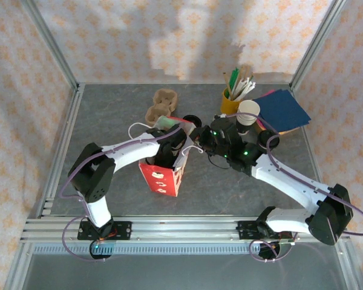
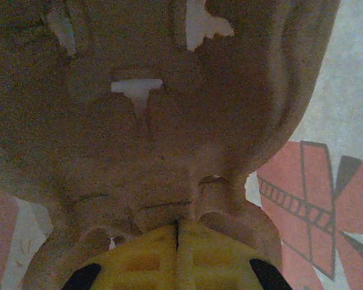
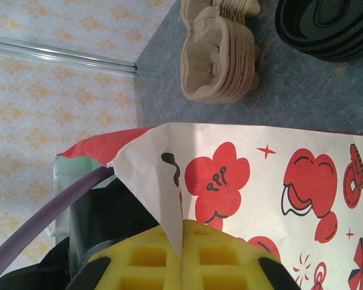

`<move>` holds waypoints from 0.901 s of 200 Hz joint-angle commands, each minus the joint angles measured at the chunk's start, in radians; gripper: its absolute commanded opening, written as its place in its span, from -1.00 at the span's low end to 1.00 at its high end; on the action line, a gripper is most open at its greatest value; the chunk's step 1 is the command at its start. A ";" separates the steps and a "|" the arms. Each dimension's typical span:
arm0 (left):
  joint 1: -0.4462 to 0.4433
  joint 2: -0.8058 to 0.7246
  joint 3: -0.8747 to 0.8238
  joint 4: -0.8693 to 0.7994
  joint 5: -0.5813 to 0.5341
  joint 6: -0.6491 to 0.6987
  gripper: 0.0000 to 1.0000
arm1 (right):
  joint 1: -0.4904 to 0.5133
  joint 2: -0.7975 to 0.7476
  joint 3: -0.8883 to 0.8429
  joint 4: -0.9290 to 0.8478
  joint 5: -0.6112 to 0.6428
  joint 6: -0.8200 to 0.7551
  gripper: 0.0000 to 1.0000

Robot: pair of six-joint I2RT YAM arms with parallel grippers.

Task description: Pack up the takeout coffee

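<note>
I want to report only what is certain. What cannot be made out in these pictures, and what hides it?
Top view: the inside of the bag is hidden by the left arm.
Left wrist view: the pulp carrier in the left gripper is blurred and cut off by the edges.
Top view: the paper cup's lower part is hidden behind the right arm.
Right wrist view: the black lid is cut off by the top edge.

A grey, stone-look table (image 1: 109, 109) fills the floor of the enclosure. Behind the table rises a back wall (image 1: 139, 36) of cream paper with a pale orange flower print; the same paper covers the side walls (image 1: 18, 121). Slim metal posts (image 1: 48, 42) stand at the table's far corners. A ribbed metal rail (image 1: 181, 228) runs along its near edge. A bright patch (image 1: 199, 54) of light falls on the back wall.
</note>
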 commanded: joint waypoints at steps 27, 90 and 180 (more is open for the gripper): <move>0.002 0.046 -0.057 0.003 0.011 0.015 -1.00 | 0.000 -0.021 0.069 0.018 0.004 -0.028 -0.99; 0.043 0.033 -0.038 -0.014 -0.006 0.036 -1.00 | -0.001 -0.023 0.109 -0.025 0.004 -0.043 -0.99; -0.034 0.060 -0.036 0.009 0.027 0.010 -1.00 | -0.001 -0.020 0.135 0.021 -0.018 -0.038 -1.00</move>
